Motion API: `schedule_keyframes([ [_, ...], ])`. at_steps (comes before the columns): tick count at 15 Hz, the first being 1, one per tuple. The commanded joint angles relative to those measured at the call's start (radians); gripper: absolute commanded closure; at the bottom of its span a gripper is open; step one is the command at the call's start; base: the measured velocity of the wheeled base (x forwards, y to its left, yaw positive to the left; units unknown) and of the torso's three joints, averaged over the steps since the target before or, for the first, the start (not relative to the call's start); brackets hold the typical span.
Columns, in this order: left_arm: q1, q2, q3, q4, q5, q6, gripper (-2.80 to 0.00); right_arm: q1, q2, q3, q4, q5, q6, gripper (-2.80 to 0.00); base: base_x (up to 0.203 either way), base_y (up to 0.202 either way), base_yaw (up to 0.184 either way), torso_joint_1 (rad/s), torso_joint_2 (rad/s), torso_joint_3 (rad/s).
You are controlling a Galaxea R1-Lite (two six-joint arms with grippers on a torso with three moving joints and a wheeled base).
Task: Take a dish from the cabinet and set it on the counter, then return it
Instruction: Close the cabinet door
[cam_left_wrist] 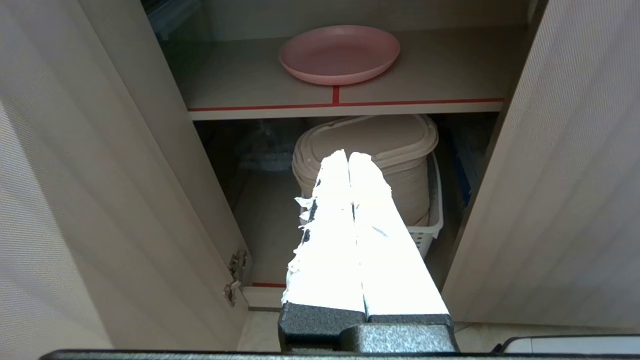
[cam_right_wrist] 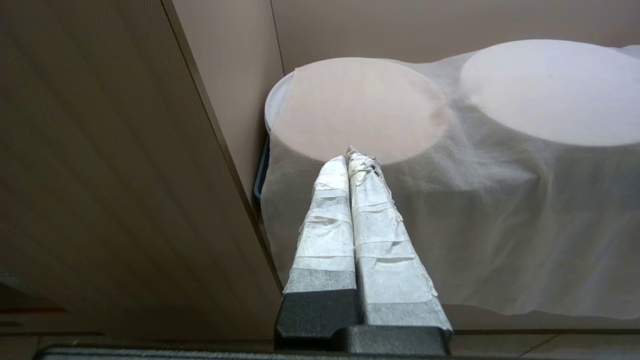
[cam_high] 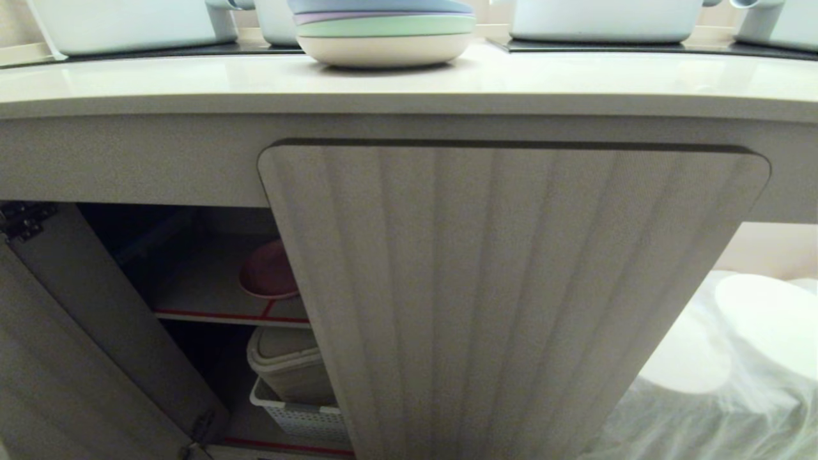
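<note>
The round, shallow matte pink plastic dish (cam_left_wrist: 340,54) sits on the red-edged shelf (cam_left_wrist: 345,105) inside the cabinet, and the left claw (cam_left_wrist: 348,155), pressed shut and empty, could shove it backward unless opened first.

Ahead of the left end effector (cam_left_wrist: 348,156) and higher, on the cabinet (cam_left_wrist: 100,150) shelf (cam_left_wrist: 240,80): the dish (cam_left_wrist: 340,54), well apart from the fingertips. Directly past the tips, under that shelf: a lidded tub (cam_left_wrist: 370,145) sitting in a basket (cam_left_wrist: 425,235). Flanking on both sides: the open doors (cam_left_wrist: 560,175). Up on the desk (cam_high: 192,80), over the cabinet: stacked plates (cam_high: 383,32). Beyond the right end effector (cam_right_wrist: 352,155): two round tops under a draped cloth (cam_right_wrist: 500,200), beside the cabinet's outer side.
</note>
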Motion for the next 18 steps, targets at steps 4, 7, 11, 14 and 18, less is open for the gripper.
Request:
schedule_keyframes([
  [4, 0.0, 0.0, 0.0, 0.001, -0.001, 0.001, 0.0, 0.0, 0.0, 0.0, 0.001, -0.001, 0.0, 0.0, -0.116, 0.0, -0.001, 0.0, 0.0, 0.003],
  [7, 0.0, 0.0, 0.0, 0.001, -0.001, -0.001, 0.0, 0.0, 0.0, 0.0, 0.0, -0.001, 0.0, 0.0, -0.192, 0.0, -0.002, 0.004, 0.0, 0.004],
  [11, 0.0, 0.0, 0.0, 0.001, -0.001, -0.001, 0.0, 0.0, 0.0, 0.0, -0.001, -0.001, 0.0, 0.0, -0.193, 0.0, 0.0, 0.0, 0.0, 0.002],
  [14, 0.0, 0.0, 0.0, 0.001, 0.0, -0.008, 0.0, 0.0, 0.0, 0.0, -0.001, -0.001, 0.0, 0.0, -0.192, 0.0, 0.002, 0.003, 0.0, 0.002],
  [18, 0.0, 0.0, 0.0, 0.001, 0.002, -0.008, 0.0, 0.0, 0.0, 0.0, 0.001, -0.001, 0.0, 0.0, -0.193, 0.0, 0.001, 0.003, 0.0, 0.004],
])
